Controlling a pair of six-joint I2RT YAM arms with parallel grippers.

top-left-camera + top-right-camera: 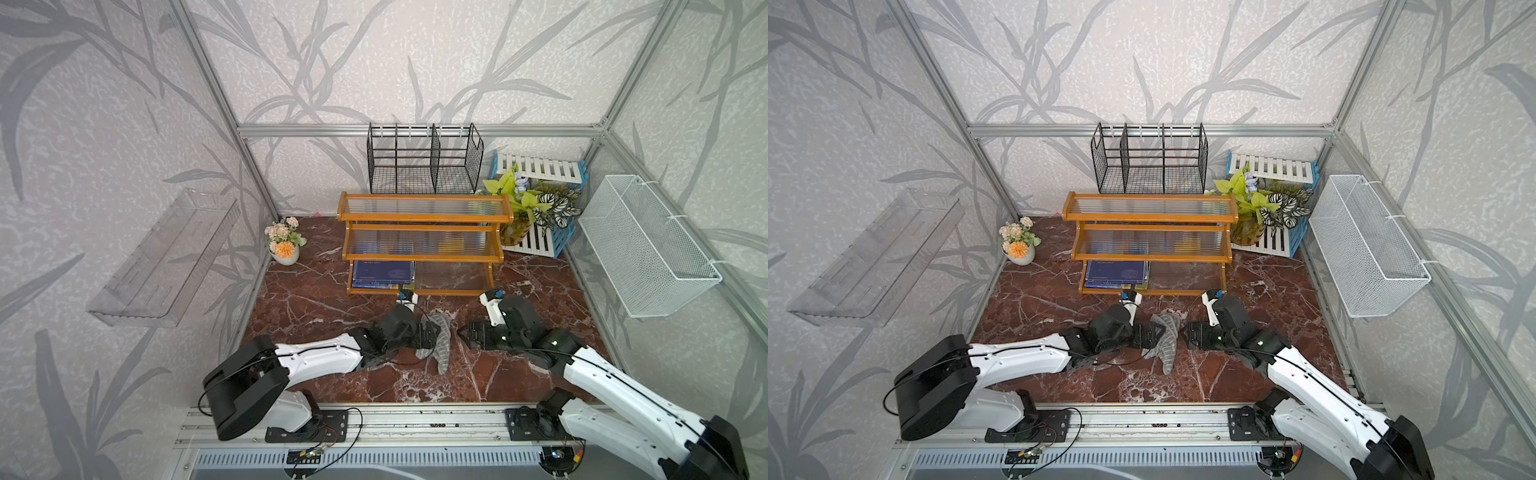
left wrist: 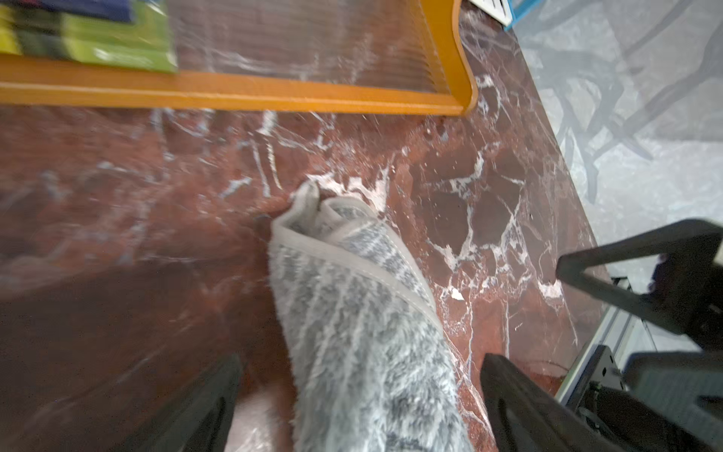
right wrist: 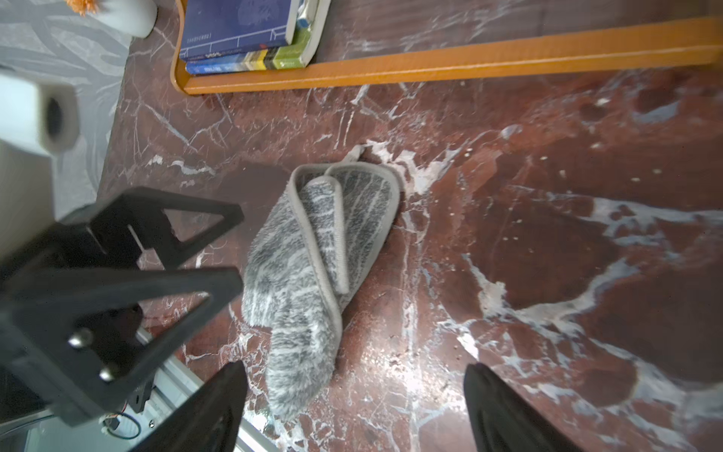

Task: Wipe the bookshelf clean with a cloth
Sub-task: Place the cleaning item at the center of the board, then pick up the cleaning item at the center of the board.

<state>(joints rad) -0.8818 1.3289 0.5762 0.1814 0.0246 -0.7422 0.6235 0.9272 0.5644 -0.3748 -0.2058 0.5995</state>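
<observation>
Left gripper [image 2: 362, 360] stands with jaws spread wide, one finger on each side of the cloth [image 2: 364, 313] and not pinching it. Right gripper [image 3: 354, 370] is also spread wide and holds nothing; it faces the left one across the cloth, close by.

In both top views the cloth [image 1: 439, 343] lies crumpled and partly folded over on the red marble tabletop [image 1: 316, 303], in front of the bookshelf [image 1: 424, 218] and apart from it.

Containers:
- The bookshelf's bottom tier holds a flat stack of books [image 1: 382, 274] at its left end – dark blue cover on top, with blue, yellow and green spines under it in the right wrist view [image 3: 234, 27].
- A black wire rack [image 1: 424, 162] stands behind the bookshelf, against the back wall.
- A white mesh basket [image 1: 648, 245] hangs on the right wall.
- A clear plastic tray [image 1: 166, 262] is fixed to the left wall.
- A white vase [image 1: 284, 255] at back left holds peach and orange flowers [image 1: 282, 235].
- A potted plant [image 1: 528, 203] sits at back right among white and blue slatted crates [image 1: 540, 168].

Writing – the top book's cover and the spines carry pale lettering, too small and blurred to read.
</observation>
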